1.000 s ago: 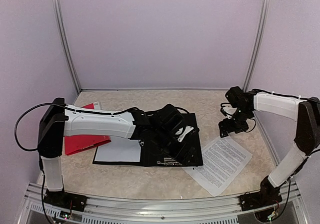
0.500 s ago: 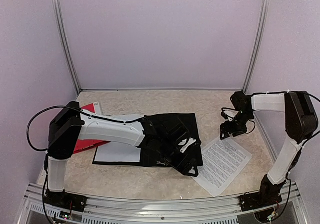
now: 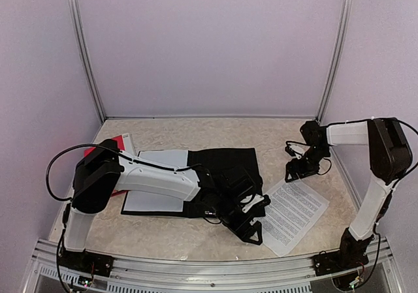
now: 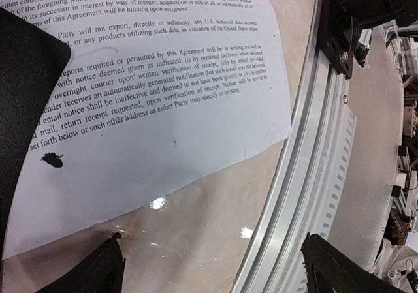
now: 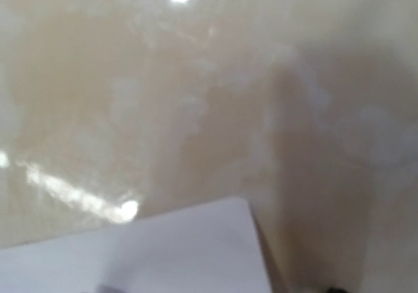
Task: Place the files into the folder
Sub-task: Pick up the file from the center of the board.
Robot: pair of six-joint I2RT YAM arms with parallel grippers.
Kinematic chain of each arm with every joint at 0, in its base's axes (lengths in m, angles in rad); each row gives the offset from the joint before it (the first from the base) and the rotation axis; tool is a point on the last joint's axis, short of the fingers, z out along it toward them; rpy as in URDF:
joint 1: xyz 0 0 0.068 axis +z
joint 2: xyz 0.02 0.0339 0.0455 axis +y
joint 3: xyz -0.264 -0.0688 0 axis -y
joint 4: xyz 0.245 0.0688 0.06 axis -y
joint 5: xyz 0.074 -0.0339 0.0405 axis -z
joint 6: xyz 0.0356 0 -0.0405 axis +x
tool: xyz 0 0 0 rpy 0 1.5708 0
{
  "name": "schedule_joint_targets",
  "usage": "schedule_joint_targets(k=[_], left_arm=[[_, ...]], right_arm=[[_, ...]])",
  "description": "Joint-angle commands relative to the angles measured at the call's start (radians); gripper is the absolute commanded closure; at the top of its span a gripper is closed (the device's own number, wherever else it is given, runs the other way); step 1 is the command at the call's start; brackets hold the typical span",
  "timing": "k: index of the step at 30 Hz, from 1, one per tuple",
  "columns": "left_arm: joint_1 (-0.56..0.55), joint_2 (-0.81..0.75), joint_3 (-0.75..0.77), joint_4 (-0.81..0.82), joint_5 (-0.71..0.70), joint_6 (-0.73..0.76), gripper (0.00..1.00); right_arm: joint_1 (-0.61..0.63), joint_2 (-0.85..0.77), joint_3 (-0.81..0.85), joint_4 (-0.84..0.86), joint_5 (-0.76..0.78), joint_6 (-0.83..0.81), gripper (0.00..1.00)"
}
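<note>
The folder (image 3: 222, 166) is black and lies flat at the table's middle; its rounded corner (image 4: 19, 110) shows in the left wrist view. A blank white sheet (image 3: 160, 175) lies along its left side. One of the files, a sheet printed with dense black text (image 3: 294, 211) (image 4: 150, 77), lies to its right. My left gripper (image 3: 251, 231) (image 4: 215, 277) hangs open by the folder's near right corner, over bare table beside that sheet's edge, holding nothing. My right gripper (image 3: 299, 170) hovers low at the printed sheet's far corner (image 5: 163, 247); its fingers do not show.
A red folder-like thing (image 3: 115, 143) lies at the left, mostly hidden under my left arm. An aluminium rail (image 3: 196, 260) (image 4: 307, 175) runs along the near table edge, close to the left gripper. Upright posts and pale walls close in the back and sides.
My left arm swung from over the black folder toward the near edge, uncovering the blank sheet. The right gripper came down closer to the table.
</note>
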Motion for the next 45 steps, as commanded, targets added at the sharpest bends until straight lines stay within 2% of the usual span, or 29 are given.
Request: schedule_joint_targets(k=[1,7,21,28,33,45], left_arm=[[0.000,0.042,0.043,-0.038,0.027,0.016,0.09],[0.007,0.072,0.072,-0.057,0.019,0.006,0.09],[0.009,0.074,0.071,-0.061,-0.005,-0.004,0.09],[0.009,0.078,0.076,-0.065,-0.014,-0.007,0.09],[0.010,0.076,0.074,-0.066,-0.023,-0.008,0.09],[0.017,0.012,0.065,-0.067,-0.050,0.003,0.08]], right_arm=[[-0.008,0.042,-0.033,0.013,-0.060,-0.025,0.25],[-0.002,0.014,-0.069,0.015,-0.112,-0.007,0.32],[0.018,-0.083,-0.055,-0.050,-0.097,0.061,0.59],[0.047,-0.124,-0.036,-0.074,-0.100,0.098,0.79],[0.058,-0.156,-0.027,-0.091,-0.095,0.115,1.00],[0.115,-0.236,0.161,-0.294,0.095,0.155,1.00]])
